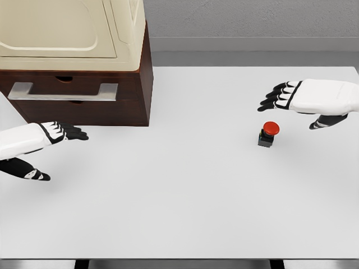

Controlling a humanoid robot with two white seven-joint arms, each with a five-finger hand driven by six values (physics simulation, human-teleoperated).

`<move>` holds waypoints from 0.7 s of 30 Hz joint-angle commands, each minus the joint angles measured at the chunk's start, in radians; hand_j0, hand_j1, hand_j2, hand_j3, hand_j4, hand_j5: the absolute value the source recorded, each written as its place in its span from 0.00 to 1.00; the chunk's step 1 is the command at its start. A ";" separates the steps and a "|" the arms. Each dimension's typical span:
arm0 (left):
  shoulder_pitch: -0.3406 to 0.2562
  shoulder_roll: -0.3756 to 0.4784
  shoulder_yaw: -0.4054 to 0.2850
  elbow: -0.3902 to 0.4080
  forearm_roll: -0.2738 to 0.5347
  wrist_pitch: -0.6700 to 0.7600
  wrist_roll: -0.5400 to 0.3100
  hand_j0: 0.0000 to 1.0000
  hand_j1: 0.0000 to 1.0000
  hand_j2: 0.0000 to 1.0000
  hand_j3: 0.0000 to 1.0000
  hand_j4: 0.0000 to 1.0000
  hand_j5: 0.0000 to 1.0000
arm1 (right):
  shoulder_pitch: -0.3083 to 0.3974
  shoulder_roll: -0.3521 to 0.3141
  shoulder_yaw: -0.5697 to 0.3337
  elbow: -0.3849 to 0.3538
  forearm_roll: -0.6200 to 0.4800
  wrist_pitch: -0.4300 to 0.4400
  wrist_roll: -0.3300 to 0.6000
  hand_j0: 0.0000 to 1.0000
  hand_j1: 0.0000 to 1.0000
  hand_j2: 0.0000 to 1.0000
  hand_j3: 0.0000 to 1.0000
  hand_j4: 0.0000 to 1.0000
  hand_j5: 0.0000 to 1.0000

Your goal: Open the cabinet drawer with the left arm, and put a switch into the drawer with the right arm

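The dark brown cabinet (134, 84) stands at the table's back left with a cream appliance on top. Its drawer (61, 89) is closed and carries a wide grey metal handle (63, 91). My left hand (56, 147) hovers open below and in front of the drawer, fingers stretched to the right, thumb hanging down. The switch (268, 133), a red mushroom button on a small black base, stands upright on the table at the right. My right hand (291, 106) floats open just above and to the right of it, fingers pointing left, not touching it.
The white table (179, 202) stretches across the view; its front edge runs along the bottom. A cream appliance (73, 31) sits on the cabinet. A grey wall lies behind the table.
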 commanded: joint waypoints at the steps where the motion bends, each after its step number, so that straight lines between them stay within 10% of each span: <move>1: 0.000 0.016 -0.033 -0.001 0.072 0.001 -0.010 1.00 1.00 1.00 1.00 1.00 1.00 | 0.000 -0.001 -0.004 0.000 -0.006 0.003 0.000 1.00 1.00 1.00 1.00 1.00 1.00; 5: -0.026 0.033 -0.056 -0.002 0.096 0.001 -0.010 1.00 1.00 1.00 1.00 1.00 1.00 | -0.017 0.000 -0.012 0.001 -0.012 0.003 0.000 1.00 1.00 1.00 1.00 1.00 1.00; 9: -0.075 0.111 -0.102 -0.004 0.303 0.001 -0.036 1.00 1.00 1.00 1.00 1.00 1.00 | -0.014 -0.014 -0.099 0.078 -0.111 0.003 0.000 1.00 1.00 1.00 1.00 1.00 1.00; 15: -0.120 0.144 -0.139 -0.004 0.472 0.001 -0.148 1.00 1.00 1.00 1.00 1.00 1.00 | -0.038 -0.020 -0.006 -0.025 -0.009 0.003 0.000 1.00 1.00 1.00 1.00 1.00 1.00; 21: -0.307 0.043 -0.134 -0.004 0.597 0.001 -0.311 1.00 1.00 1.00 1.00 1.00 1.00 | -0.130 0.066 0.109 -0.008 0.049 0.003 0.000 1.00 1.00 1.00 1.00 1.00 1.00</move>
